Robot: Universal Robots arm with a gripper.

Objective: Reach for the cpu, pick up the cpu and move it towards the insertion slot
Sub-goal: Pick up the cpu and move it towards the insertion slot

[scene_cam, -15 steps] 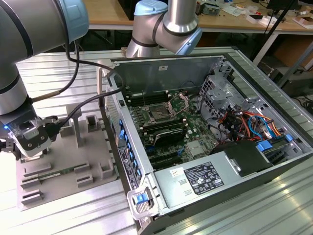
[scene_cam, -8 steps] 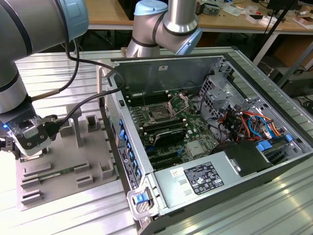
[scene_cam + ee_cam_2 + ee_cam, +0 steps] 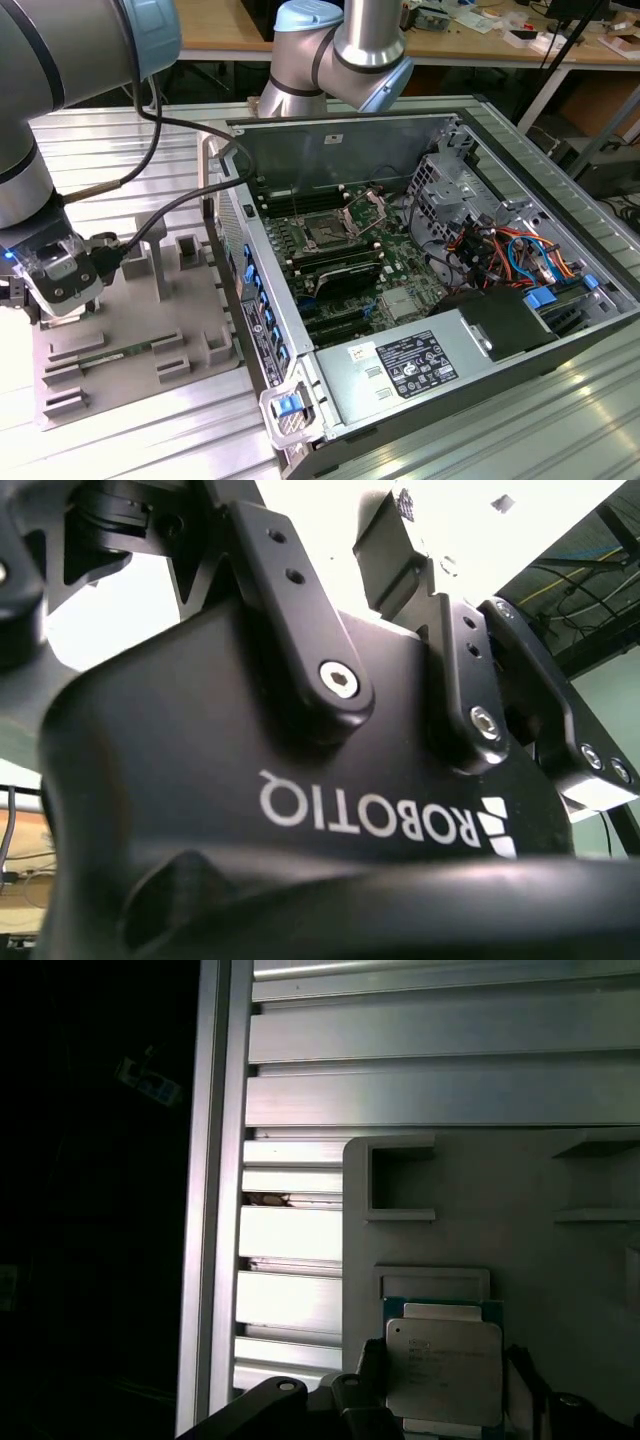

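Your tool (image 3: pixel 445 1392) closed on flat square silvery-topped cpu (image 3: pixel 443 1358) in grey plastic tray (image 3: pixel 590 1260). Judge it light, stiff, fragile: pinch opposite edges.

Exterior view sits high and off to one side, tilted down across the bench (image 3: pixel 100 140). It is wide enough to take in the open case (image 3: pixel 340 150) at the exterior view's right, the grey tray (image 3: pixel 120 330) at its left, and the arm (image 3: pixel 60 60) looming close to the lens. Over to the first wrist view: staring straight down, close on a corner of the tray (image 3: pixel 450 1170) and the bench slats (image 3: pixel 400 1050) beside it, the claw (image 3: pixel 445 1405) just poking in at the edge. That tray patch is what it shares with the exterior view. Second wrist view — pressed right against the claw's black body, angled upward past it toward a bright, washed-out background.
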